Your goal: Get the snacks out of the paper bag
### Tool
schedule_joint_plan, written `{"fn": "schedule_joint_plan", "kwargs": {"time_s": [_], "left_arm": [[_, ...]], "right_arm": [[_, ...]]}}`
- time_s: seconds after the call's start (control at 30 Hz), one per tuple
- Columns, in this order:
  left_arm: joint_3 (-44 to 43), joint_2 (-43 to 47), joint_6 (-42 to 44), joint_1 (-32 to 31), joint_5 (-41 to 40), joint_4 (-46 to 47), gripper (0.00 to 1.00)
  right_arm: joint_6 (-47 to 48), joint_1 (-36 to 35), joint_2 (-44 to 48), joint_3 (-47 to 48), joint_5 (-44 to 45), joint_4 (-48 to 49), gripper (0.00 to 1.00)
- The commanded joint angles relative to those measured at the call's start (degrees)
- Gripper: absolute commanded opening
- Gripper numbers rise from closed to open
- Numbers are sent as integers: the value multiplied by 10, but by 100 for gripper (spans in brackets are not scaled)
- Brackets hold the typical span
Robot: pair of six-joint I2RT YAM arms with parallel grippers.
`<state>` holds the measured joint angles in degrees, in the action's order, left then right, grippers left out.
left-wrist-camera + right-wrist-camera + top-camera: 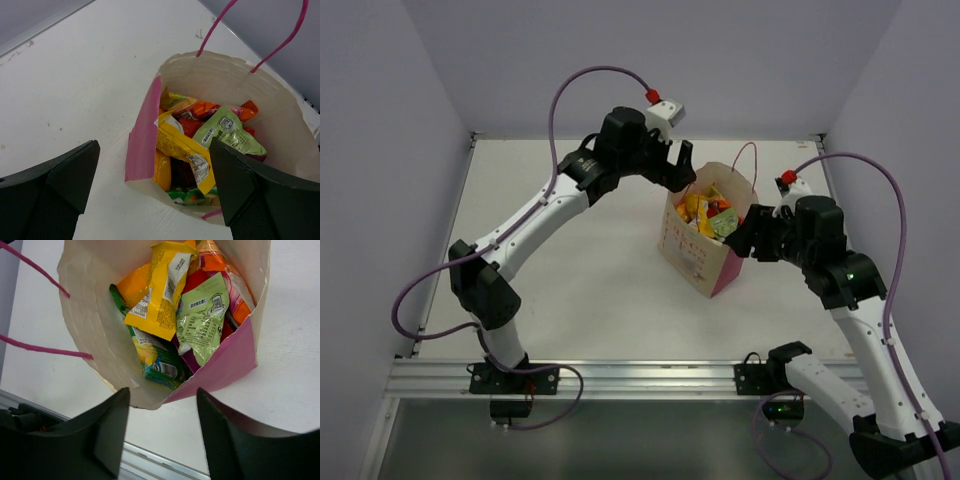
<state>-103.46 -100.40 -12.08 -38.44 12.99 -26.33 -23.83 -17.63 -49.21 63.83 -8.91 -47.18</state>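
The snacks (165, 305) lie heaped inside the bag (692, 262), with a pale green packet (227, 132) and a yellow packet (180, 146) on top. The bag stands upright on the table (580, 280), mouth open, between my two grippers. My left gripper (672, 165) hovers above its far left corner, jaws wide apart and empty. My right gripper (160, 407) sits just beside its right edge, jaws apart, gripping nothing.

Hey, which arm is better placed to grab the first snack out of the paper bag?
Probably left. The left tool hangs wide open over the paper bag's mouth, and its wrist view shows the yellow packet between its fingers. The right tool sits beside the bag's pink side, outside the rim.
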Motion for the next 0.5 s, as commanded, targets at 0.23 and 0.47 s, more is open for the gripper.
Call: {"fn": "schedule_joint_plan", "kwargs": {"time_s": [0.23, 0.47], "left_arm": [[-134, -100, 68, -22, 4, -5, 84], [-173, -153, 94, -24, -9, -58, 68]], "right_arm": [[18, -3, 38, 48, 17, -27, 80], [16, -3, 55, 45, 26, -29, 83]]}}
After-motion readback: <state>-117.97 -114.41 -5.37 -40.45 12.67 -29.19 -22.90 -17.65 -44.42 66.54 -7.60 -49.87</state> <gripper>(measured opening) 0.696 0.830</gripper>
